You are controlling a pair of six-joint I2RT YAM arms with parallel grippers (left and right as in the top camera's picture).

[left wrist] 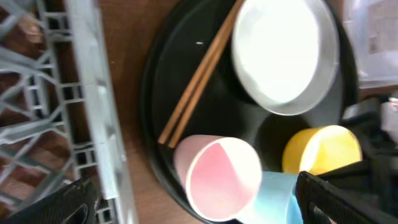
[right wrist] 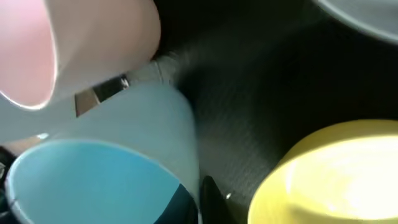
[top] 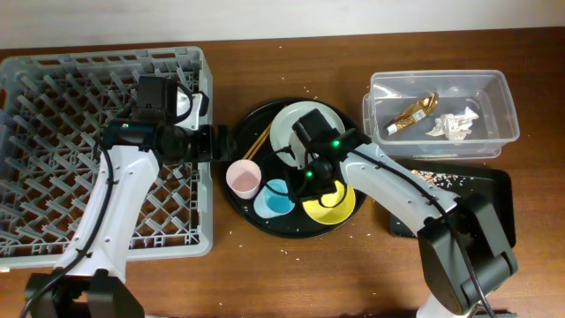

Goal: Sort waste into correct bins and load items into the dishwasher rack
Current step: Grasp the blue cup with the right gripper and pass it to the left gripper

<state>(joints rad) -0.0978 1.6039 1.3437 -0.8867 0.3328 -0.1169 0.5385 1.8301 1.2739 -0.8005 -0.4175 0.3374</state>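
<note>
The pale plate [top: 282, 132], chopsticks [top: 258, 141], pink cup [top: 243, 178], light-blue cup [top: 275, 199] and yellow bowl [top: 340, 208] sit on a round black tray. My right gripper [top: 300, 187] is down between blue cup and bowl. In the right wrist view its fingers [right wrist: 196, 202] pinch the blue cup's [right wrist: 93, 168] wall, one inside and one outside. My left gripper [top: 221, 141] is open and empty at the right edge of the grey rack [top: 53, 177]. In the left wrist view the gripper [left wrist: 193, 199] hovers near the pink cup [left wrist: 217, 174]. The wrapper [top: 415, 112] and napkin [top: 455, 124] lie in the clear tub [top: 494, 88].
The round black tray [top: 305, 228] lies between the rack and the bins. The shallow black rectangular tray [top: 494, 194] at the right holds crumbs [top: 437, 179]. A few crumbs are scattered on the wooden table. The rack holds nothing that I can see.
</note>
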